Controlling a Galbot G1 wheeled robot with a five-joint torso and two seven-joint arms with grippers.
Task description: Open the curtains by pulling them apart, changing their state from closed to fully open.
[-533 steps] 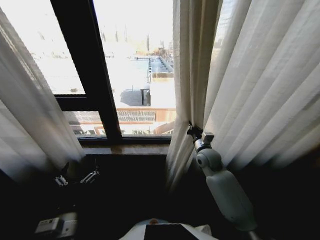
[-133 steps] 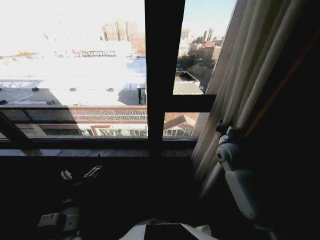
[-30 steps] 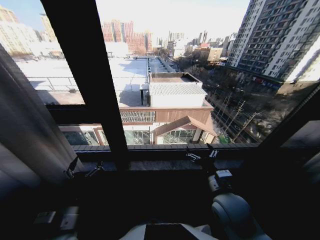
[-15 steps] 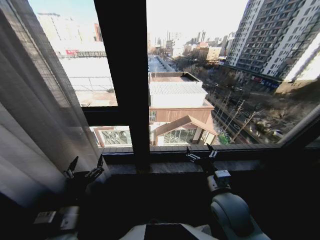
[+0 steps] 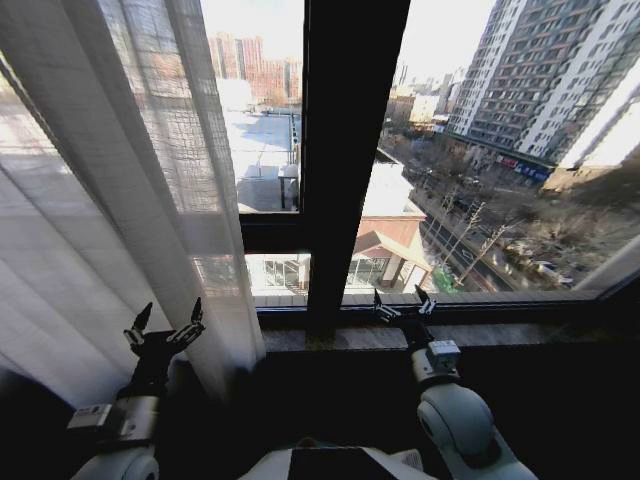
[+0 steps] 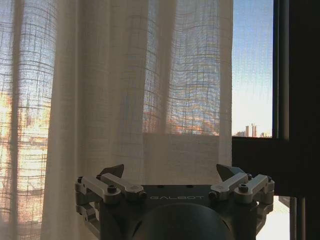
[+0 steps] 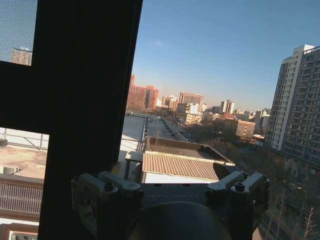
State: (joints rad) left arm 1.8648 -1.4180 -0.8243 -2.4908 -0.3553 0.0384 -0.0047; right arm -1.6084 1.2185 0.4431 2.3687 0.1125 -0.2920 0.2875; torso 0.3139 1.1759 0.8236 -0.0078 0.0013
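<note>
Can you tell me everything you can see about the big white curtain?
The curtain is a tall, sheer, cream-white panel with a fine grid weave and long vertical pleats. Light and buildings glow through it. It hangs on the robot's left side of the window, covering that part of the glass beside the dark window frame. The left gripper, fingers open, is raised just in front of its lower folds; contact cannot be told.

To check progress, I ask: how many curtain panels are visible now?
1. The curtain panel hangs on the robot's left side of the window, just ahead of the open left gripper; a second panel may hang beyond the right edge.
</note>
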